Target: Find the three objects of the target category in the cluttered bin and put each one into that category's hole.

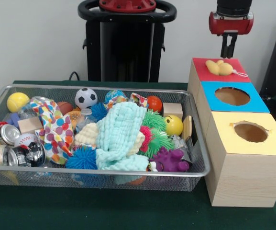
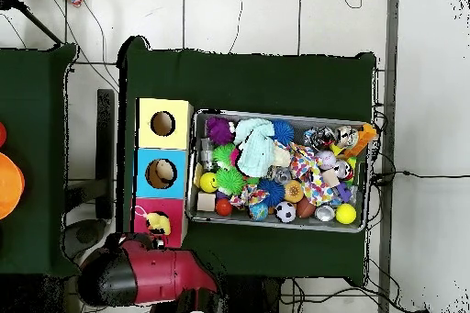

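A yellow plush toy with a thin string lies on top of the red box, over its hole; the overhead view shows the same toy. My gripper hangs just above it, a little to the right, with the fingers close together and nothing between them. The wire bin to the left is full of mixed things: a mint cloth, a soccer ball, a yellow smiley ball, a purple toy, spiky balls, cans.
A blue box and a yellow box with open round holes stand in a row with the red one, right of the bin. In the overhead view the red arm sits below the boxes.
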